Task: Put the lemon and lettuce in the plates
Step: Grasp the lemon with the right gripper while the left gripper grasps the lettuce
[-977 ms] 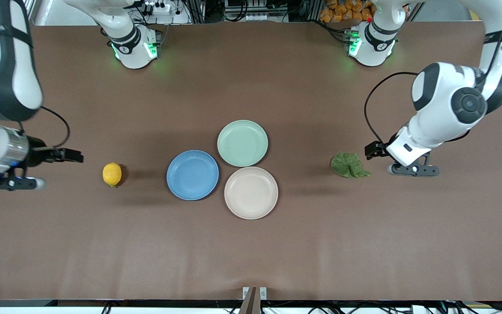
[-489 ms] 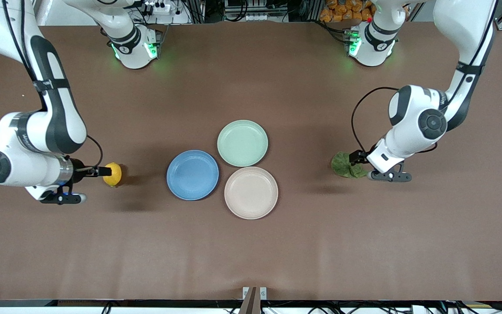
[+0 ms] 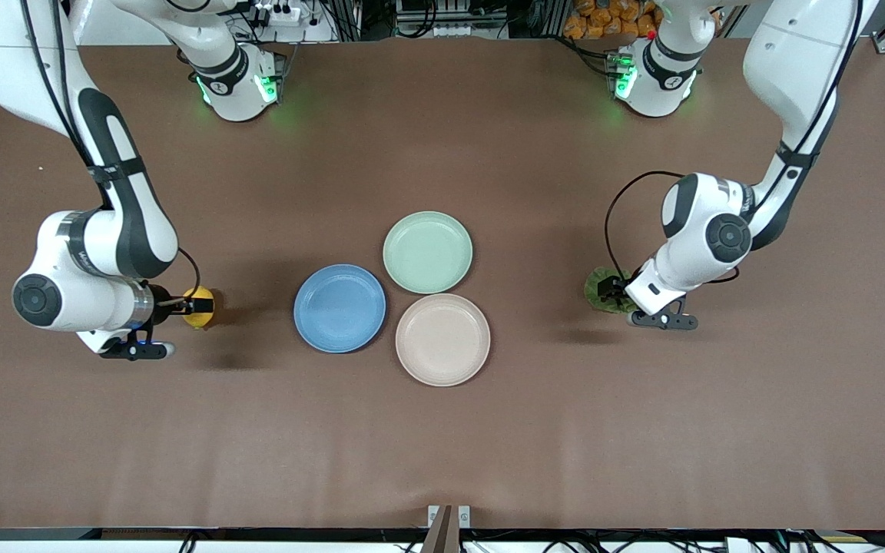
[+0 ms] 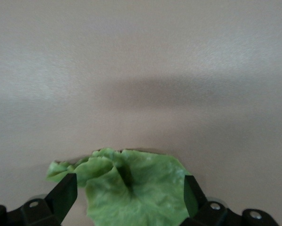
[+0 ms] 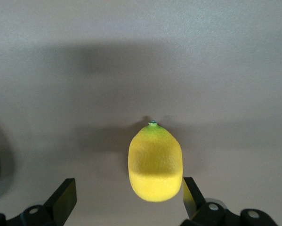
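Left tool (image 4: 126, 197) stands open astride the lettuce (image 4: 131, 186), a limp leaf; pinch its raised fold. Right tool (image 5: 126, 200) is coming down open above the lemon (image 5: 155, 162), firm and rollable; grip its middle.

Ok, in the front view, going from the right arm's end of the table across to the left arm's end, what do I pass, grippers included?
right gripper open above the lemon → blue plate → light green and beige-pink plates → lettuce with the open left gripper over it.
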`<state>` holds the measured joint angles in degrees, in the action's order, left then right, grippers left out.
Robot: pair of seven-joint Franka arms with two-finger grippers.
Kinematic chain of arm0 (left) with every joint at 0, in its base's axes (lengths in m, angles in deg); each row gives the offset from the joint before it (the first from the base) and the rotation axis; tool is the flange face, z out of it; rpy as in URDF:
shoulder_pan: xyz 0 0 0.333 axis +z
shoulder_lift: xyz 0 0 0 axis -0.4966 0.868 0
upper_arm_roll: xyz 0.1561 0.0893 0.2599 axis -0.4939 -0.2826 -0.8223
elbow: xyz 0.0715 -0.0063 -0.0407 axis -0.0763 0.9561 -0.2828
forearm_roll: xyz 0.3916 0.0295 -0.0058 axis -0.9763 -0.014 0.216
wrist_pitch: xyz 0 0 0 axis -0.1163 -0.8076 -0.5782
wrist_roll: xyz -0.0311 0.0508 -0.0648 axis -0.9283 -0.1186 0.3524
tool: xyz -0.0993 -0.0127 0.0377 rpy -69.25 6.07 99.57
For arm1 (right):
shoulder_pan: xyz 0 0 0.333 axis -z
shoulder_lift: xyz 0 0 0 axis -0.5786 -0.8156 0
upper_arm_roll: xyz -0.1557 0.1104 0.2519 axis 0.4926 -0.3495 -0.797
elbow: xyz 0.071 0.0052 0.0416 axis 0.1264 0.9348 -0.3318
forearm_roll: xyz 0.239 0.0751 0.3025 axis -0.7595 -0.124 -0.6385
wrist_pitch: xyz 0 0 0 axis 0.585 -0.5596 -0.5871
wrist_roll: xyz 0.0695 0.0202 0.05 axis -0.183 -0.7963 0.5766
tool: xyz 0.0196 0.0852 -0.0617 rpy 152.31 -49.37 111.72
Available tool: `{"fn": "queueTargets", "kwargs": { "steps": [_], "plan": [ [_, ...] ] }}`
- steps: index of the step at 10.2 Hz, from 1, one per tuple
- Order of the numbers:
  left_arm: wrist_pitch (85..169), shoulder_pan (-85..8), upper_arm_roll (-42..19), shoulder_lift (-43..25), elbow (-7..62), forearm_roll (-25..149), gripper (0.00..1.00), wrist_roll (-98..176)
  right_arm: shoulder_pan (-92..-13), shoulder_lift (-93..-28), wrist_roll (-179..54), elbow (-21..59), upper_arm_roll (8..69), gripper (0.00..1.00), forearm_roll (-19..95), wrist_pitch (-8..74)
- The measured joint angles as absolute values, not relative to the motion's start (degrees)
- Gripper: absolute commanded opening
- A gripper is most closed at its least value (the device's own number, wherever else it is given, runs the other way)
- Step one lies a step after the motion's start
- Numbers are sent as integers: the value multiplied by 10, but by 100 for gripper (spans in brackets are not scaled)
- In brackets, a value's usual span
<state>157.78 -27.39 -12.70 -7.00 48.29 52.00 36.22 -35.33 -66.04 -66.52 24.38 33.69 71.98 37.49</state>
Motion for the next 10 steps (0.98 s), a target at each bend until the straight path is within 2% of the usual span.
{"fn": "queueTargets", "kwargs": {
  "steps": [2,3,4,10],
  "plan": [
    [1593,-274,-127,-50,483,520,39,362,-352,-662,-652,274,338,100,720,419],
    [1594,-274,-128,-47,482,519,11,362,-351,-662,-644,282,338,100,720,428],
    [1594,-274,-129,-48,481,506,0,362,-351,-663,-639,286,339,100,720,430],
    [1591,-286,-129,-50,475,408,0,288,-322,-690,-574,294,341,100,696,448]
  ]
}}
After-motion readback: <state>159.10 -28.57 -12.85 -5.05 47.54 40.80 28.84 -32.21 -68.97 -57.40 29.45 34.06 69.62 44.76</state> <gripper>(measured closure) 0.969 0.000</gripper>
